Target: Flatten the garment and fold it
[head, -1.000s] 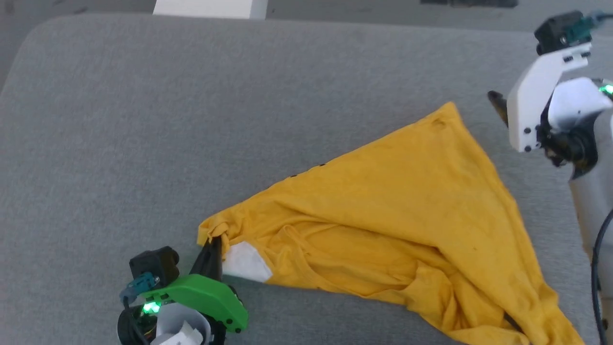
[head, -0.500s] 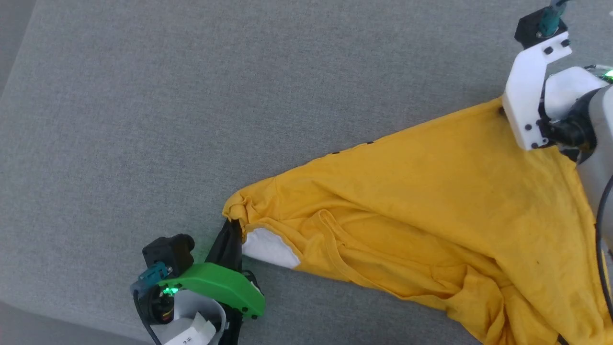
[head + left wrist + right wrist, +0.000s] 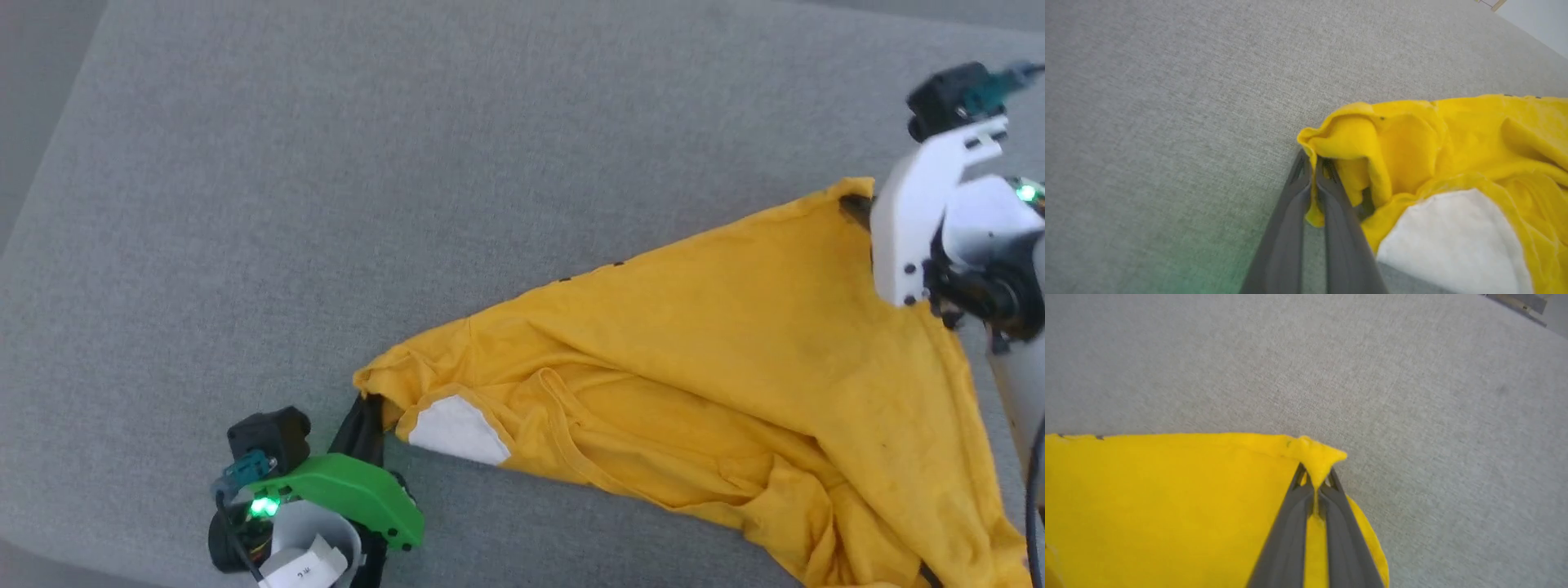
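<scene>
At opposite corners of the shirt [image 3: 718, 327], the left gripper [image 3: 1311, 161] and right gripper [image 3: 1315, 475] each clamp shut on cloth, likely to stretch it flat.

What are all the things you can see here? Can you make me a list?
T-shirt: one, mustard-yellow, crumpled and spread slantwise across the padded surface, from lower left to the right side of the head view.
white patch: one, white, on the T-shirt near its left end.
black marks: two, tiny, on the T-shirt's far edge.
padded surface: one, grey woven fabric, under everything.
left gripper: one, dark fingers with a green wrist cover, lower left of the head view, shut on the T-shirt's bunched left end.
right gripper: one, dark fingers with a white wrist cover, right side of the head view, shut on the T-shirt's far corner.
</scene>
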Motion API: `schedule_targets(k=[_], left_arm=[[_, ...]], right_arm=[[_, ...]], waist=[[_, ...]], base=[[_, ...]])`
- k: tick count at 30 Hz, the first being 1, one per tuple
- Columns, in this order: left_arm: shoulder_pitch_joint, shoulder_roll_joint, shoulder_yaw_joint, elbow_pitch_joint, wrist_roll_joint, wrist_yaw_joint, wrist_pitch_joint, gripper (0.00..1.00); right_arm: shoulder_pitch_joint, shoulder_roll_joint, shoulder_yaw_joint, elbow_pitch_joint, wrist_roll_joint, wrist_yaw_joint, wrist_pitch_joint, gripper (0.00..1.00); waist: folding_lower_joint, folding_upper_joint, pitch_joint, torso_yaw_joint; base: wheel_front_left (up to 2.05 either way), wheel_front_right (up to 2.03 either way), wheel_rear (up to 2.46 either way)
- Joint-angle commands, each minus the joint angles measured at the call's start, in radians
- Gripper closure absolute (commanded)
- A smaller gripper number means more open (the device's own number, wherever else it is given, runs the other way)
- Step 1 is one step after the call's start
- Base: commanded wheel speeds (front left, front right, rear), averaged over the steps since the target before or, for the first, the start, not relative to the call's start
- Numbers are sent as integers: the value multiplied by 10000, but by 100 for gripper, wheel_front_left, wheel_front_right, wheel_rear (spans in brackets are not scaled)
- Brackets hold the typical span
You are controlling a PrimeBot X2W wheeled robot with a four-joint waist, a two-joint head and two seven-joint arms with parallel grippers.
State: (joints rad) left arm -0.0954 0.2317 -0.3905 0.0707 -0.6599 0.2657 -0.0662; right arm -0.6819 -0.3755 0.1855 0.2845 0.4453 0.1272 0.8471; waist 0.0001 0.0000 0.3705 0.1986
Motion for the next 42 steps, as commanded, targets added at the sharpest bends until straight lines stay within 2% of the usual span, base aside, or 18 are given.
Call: schedule_targets(k=[1,4,9,14,17,20,23,27,33,36,39,42], left_arm=[[181,114,59,66,-66,49,44,100],[512,231,78,22,-142,110,145,100],[1075,385,116,-225,-251,264,277,100],[1530,457,176,-411,-422,311,309,100],[1715,395,224,-540,-741,-48,153,100],[1801,360,484,-601,-1121,-377,-96,100],[1464,562,774,-664,-1368,-714,-127,100],[195,1078,911,-751,-1425,-1319,267,100],[-3316,1983,935,71,-1187,-2012,1629,100],[-5145,2250,873,654,-919,-2148,2227,100],[-7039,2382,859,1366,-661,-2076,2824,100],[-8690,2546,852,2000,-282,-1982,3133,100]], right_arm=[[480,14,-216,-343,274,35,-166,100],[2002,-54,-801,-1523,848,35,-212,100],[4802,370,-2202,-3325,1538,35,236,100],[7264,1340,-2944,-4594,1905,35,967,100],[8126,1836,-3126,-4922,2021,35,1279,100],[8345,2116,-3047,-5130,2229,35,1412,100],[7851,2129,-2942,-5190,2337,35,1420,100],[6311,1557,-2468,-4908,2357,35,1447,100],[2723,750,-2005,-3572,2290,35,1634,100],[1123,624,-1966,-2959,2257,35,1757,100],[-505,339,-1639,-2513,2030,35,1841,100],[-1930,319,-1465,-1969,1771,35,1824,100]], waist=[[-1,0,-1313,-828],[-1,0,-1974,-1189],[-1,0,-2648,-1719],[-1,0,-3044,-2153],[-1,0,-3309,-2308],[-1,0,-3519,-2386],[-1,0,-3694,-2431],[-1,0,-3706,-2465],[-1,0,-3352,-2394],[-1,0,-3036,-2330],[-1,0,-2532,-2321],[-1,0,-1964,-2404]], base=[[0,0,0],[0,0,0],[0,0,0],[0,0,0],[0,0,0],[0,0,0],[0,0,0],[0,0,0],[0,0,0],[0,0,0],[0,0,0],[0,0,0]])
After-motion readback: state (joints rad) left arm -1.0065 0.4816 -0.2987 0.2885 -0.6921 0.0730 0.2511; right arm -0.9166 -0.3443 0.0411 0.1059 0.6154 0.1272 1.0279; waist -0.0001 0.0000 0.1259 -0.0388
